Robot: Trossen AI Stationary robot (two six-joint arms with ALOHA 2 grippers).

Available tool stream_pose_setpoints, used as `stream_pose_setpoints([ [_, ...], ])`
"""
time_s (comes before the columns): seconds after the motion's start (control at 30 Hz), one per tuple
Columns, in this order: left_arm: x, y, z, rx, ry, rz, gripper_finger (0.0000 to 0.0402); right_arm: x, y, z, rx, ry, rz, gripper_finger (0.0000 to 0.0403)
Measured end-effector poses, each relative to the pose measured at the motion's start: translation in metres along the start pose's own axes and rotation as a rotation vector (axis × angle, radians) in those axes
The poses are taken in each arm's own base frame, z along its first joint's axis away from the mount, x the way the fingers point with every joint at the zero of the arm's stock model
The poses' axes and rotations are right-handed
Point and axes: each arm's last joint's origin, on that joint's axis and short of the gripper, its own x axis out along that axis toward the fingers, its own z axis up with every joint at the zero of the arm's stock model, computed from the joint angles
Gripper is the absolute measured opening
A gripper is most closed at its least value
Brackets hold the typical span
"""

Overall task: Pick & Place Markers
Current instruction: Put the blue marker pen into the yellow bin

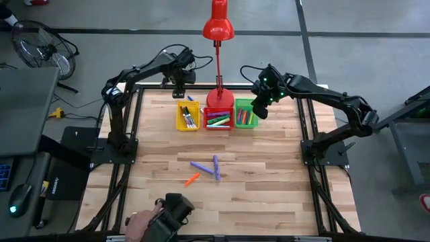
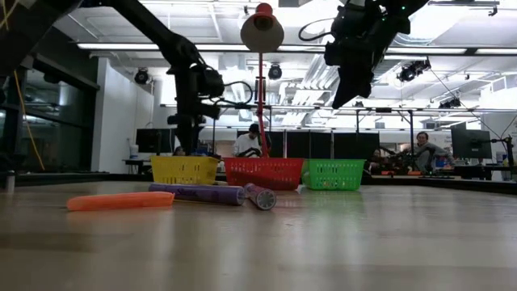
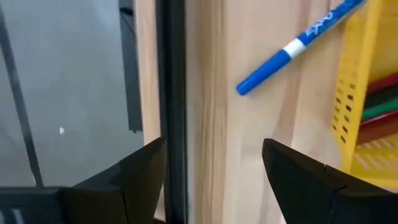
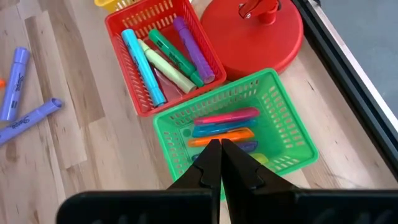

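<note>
Wooden plank table [image 1: 269, 168]. Red desk lamp [image 1: 218, 27] with round base at far edge, centre. Right gripper [image 4: 221, 152] above green mesh bin [image 4: 283, 124], fingers pressed together, holding nothing. Left gripper [image 3: 211, 168] at far edge beside yellow mesh bin [image 3: 348, 93], fingers wide, empty. Red mesh bin [image 1: 218, 118] between the other two, markers inside all three. Two purple markers [image 1: 207, 167] and an orange marker [image 1: 192, 179] loose mid-table; blue marker [image 3: 289, 50] near the yellow bin.

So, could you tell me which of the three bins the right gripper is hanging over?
The green bin, the one farthest from the yellow bin; the shut right gripper hangs directly above it, beside the red bin.
</note>
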Motion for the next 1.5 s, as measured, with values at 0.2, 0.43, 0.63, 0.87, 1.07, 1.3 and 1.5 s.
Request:
stream_pose_setpoints([
  [0.2, 0.011, -0.005, 0.005, 0.160, 0.009, -0.037, 0.0259, 0.000, 0.000, 0.000, -0.005, 0.002, 0.000, 0.0000],
  [0.43, 0.024, -0.007, 0.011, 0.366, -0.013, -0.057, 0.0259, 0.000, 0.000, 0.000, -0.026, 0.001, 0.001, 0.0000],
  [0.63, 0.024, -0.005, 0.021, 0.510, -0.023, 0.030, 0.0259, 0.000, 0.000, 0.000, -0.027, 0.001, 0.004, 0.0000],
  [0.87, 0.031, -0.005, 0.023, 0.516, -0.083, 0.000, 0.0259, 0.000, 0.001, -0.003, -0.026, 0.029, 0.027, 0.0000],
  [1.07, 0.047, -0.004, 0.015, 0.495, -0.058, -0.082, 0.0259, 0.000, 0.001, -0.003, -0.027, 0.030, 0.028, 0.0000],
  [1.3, 0.048, -0.004, 0.013, 0.551, -0.148, -0.131, 0.0259, 0.000, 0.001, -0.003, -0.028, 0.029, 0.028, 0.0000],
  [1.5, 0.053, -0.005, 0.015, 0.607, -0.208, -0.160, 0.0259, 0.000, 0.001, -0.003, -0.028, 0.028, 0.027, 0.0000],
])
